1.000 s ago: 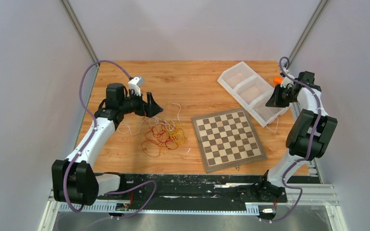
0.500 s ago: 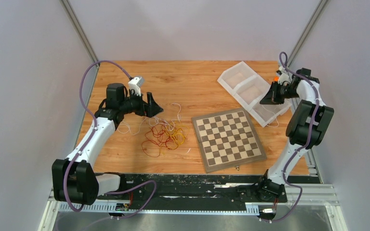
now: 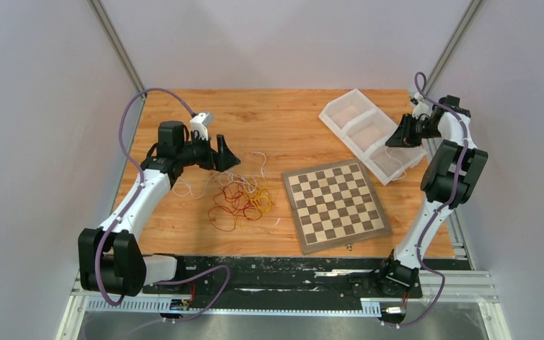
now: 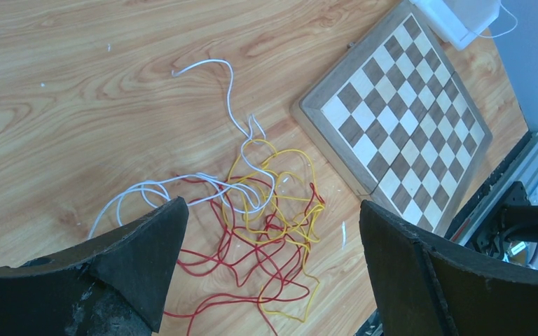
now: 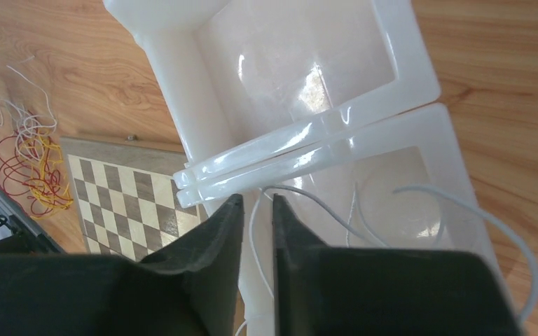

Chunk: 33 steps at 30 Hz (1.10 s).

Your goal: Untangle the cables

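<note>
The cables [image 3: 244, 198] lie tangled on the wooden table left of the chessboard: red, yellow-orange and white thin wires. In the left wrist view the tangle [image 4: 266, 231] lies right under my left gripper [image 4: 272, 204], whose jaws are wide open and empty above it. From above, my left gripper [image 3: 225, 157] hovers at the tangle's far-left edge. A separate white wire [image 5: 462, 210] lies partly in the near compartment of the translucent tray [image 5: 413, 63]. My right gripper [image 5: 256, 199] is over it, jaws a narrow gap apart, with the wire running loose through the gap.
A chessboard [image 3: 336, 205] lies right of the tangle, also in the left wrist view [image 4: 406, 119]. The three-compartment tray [image 3: 347, 117] sits at the back right, close to the right wall. My right gripper [image 3: 398, 136] is above the tray's right edge.
My right gripper swung further back over the tray, and the white wire that hung off the tray's near corner now lies partly inside it. The left arm barely moved.
</note>
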Each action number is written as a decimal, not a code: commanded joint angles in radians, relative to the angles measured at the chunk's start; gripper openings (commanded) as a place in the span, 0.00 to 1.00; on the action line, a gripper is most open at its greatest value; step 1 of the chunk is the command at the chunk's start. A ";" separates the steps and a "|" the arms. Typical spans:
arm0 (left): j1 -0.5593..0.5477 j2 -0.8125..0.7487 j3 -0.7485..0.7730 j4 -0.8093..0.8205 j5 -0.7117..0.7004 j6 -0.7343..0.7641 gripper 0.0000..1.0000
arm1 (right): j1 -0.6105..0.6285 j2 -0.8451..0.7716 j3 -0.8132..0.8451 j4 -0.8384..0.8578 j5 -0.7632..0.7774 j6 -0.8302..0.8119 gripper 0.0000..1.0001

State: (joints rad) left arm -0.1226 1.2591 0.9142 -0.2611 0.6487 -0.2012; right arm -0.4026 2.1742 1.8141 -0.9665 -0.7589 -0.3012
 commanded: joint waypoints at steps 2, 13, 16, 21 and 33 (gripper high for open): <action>0.003 0.008 0.052 0.006 0.008 -0.002 1.00 | -0.012 -0.044 0.069 -0.039 -0.046 -0.077 0.29; 0.002 0.020 0.047 0.016 0.027 -0.006 1.00 | -0.021 -0.202 -0.013 -0.215 0.191 -0.312 0.50; 0.001 0.023 0.043 0.020 0.035 -0.010 1.00 | -0.012 -0.217 -0.020 -0.255 0.206 -0.353 0.51; 0.003 0.005 0.048 -0.012 0.011 0.007 1.00 | 0.014 -0.237 -0.029 -0.324 0.204 -0.416 0.51; 0.283 0.081 0.120 -0.497 -0.238 0.523 1.00 | 0.235 -0.402 -0.069 -0.213 0.013 -0.333 0.56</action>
State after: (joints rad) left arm 0.0853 1.2968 1.0080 -0.5545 0.4973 0.0360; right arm -0.2497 1.8595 1.7618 -1.2469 -0.6586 -0.6430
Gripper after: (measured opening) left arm 1.000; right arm 0.550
